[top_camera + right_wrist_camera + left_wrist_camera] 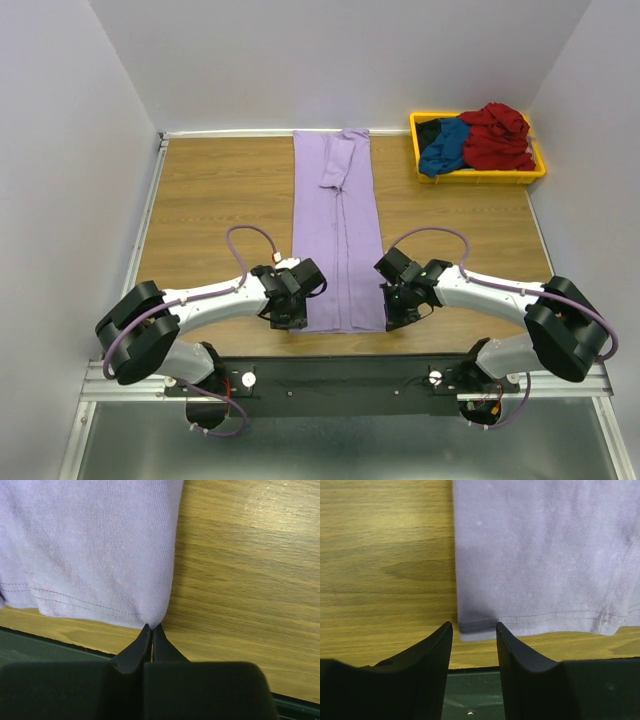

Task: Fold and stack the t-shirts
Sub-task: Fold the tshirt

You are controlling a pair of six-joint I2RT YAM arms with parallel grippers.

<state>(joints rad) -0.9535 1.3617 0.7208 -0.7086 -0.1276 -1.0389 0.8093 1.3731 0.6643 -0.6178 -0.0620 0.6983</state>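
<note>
Looking down from above, you see a wooden table (220,200) filling the middle of the frame. A purple shirt (340,240) lies flat on it as a long narrow strip, folded in from both sides, running from the far edge at top centre down to the near edge at lower centre. One sleeve is folded onto it at the top.

At upper right sits a yellow bin (480,178) holding a red shirt (497,135), a blue shirt (445,148) and a bit of black shirt (428,130), all bunched together.

Your left gripper (474,625) is at the strip's lower left corner, its fingers spread apart, with the hem corner showing between the two tips. Whether they touch the cloth cannot be told.

Your right gripper (151,626) is at the lower right corner, its fingers pressed together and pinching the very corner of the hem, which gathers to a point at the tips.
</note>
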